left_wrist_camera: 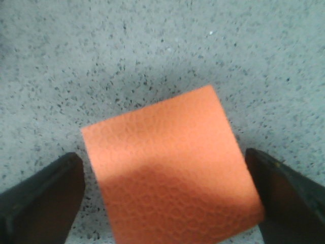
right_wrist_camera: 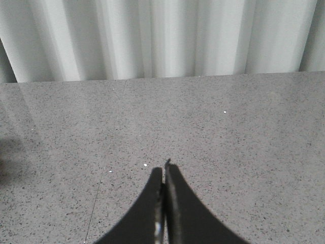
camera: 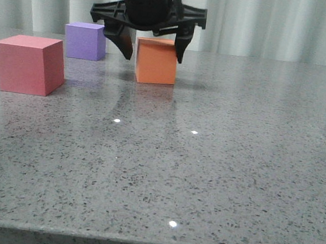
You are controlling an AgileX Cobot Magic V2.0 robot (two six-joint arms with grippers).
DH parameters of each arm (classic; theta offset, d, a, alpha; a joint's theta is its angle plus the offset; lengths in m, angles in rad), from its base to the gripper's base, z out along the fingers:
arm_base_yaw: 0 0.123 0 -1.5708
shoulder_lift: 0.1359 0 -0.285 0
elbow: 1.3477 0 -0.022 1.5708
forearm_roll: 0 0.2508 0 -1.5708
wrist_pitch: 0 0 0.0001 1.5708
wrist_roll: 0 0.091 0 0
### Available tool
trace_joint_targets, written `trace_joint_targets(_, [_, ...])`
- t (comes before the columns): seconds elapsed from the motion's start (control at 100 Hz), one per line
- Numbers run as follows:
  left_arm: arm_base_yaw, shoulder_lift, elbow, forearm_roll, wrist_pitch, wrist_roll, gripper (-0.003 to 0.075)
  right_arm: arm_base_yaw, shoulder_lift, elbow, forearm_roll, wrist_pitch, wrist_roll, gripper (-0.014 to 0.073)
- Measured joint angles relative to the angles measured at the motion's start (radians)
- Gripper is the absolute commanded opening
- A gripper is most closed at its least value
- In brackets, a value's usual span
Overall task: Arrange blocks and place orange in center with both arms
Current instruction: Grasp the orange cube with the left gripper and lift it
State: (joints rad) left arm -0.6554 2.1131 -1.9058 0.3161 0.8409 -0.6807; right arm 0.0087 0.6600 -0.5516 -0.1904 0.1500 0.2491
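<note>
The orange cube (camera: 156,65) rests on the grey speckled table (camera: 217,163), far centre. My left gripper (camera: 153,57) hangs over it, open, one dark finger on each side of the cube's upper part. In the left wrist view the cube (left_wrist_camera: 162,142) fills the space between the fingers (left_wrist_camera: 45,198); a narrow strip of table shows on one side, and the other finger is at the cube's edge. The purple cube (camera: 85,41) stands at the far left. The pink-red cube (camera: 28,64) stands nearer, at the left. My right gripper (right_wrist_camera: 164,170) is shut and empty above bare table, out of the front view.
A pale curtain (camera: 268,22) hangs behind the table's far edge. The table's front edge (camera: 149,242) runs along the bottom of the front view. The right wrist view shows table top and curtain (right_wrist_camera: 162,35).
</note>
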Motion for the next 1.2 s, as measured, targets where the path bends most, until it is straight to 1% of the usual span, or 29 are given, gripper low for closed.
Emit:
trace_joint_targets(0.14, [-0.002, 0.005, 0.0, -0.002, 0.0, 0.0, 0.0409, 0.0, 0.0, 0.0, 0.0, 0.0, 0.0, -0.0069])
trace_joint_targets(0.22, [-0.002, 0.005, 0.0, -0.002, 0.004, 0.0, 0.0373, 0.0, 0.0, 0.0, 0.0, 0.0, 0.0, -0.0069])
trace_joint_targets(0.39, [-0.004, -0.007, 0.0, 0.005, 0.022, 0.002, 0.0372, 0.0, 0.0, 0.0, 0.0, 0.0, 0.0, -0.0069])
trace_joint_targets(0.55, [-0.005, -0.07, 0.0, 0.018, 0.066, 0.041, 0.0372, 0.0, 0.0, 0.0, 0.0, 0.0, 0.0, -0.0069])
trace_joint_targets(0.77, [0.014, -0.199, 0.0, 0.019, 0.119, 0.164, 0.0372, 0.0, 0.0, 0.0, 0.0, 0.0, 0.0, -0.0069])
trace_joint_targets(0.91, [0.072, -0.275, 0.032, -0.004, 0.131, 0.227, 0.0372, 0.0, 0.0, 0.0, 0.0, 0.0, 0.0, -0.0069])
trace_joint_targets(1.01, [0.131, -0.327, 0.089, -0.039, 0.127, 0.274, 0.0372, 0.0, 0.0, 0.0, 0.0, 0.0, 0.0, -0.0069])
trace_joint_targets(1.2, [0.243, -0.4, 0.226, -0.097, 0.058, 0.364, 0.0372, 0.0, 0.0, 0.0, 0.0, 0.0, 0.0, -0.0069])
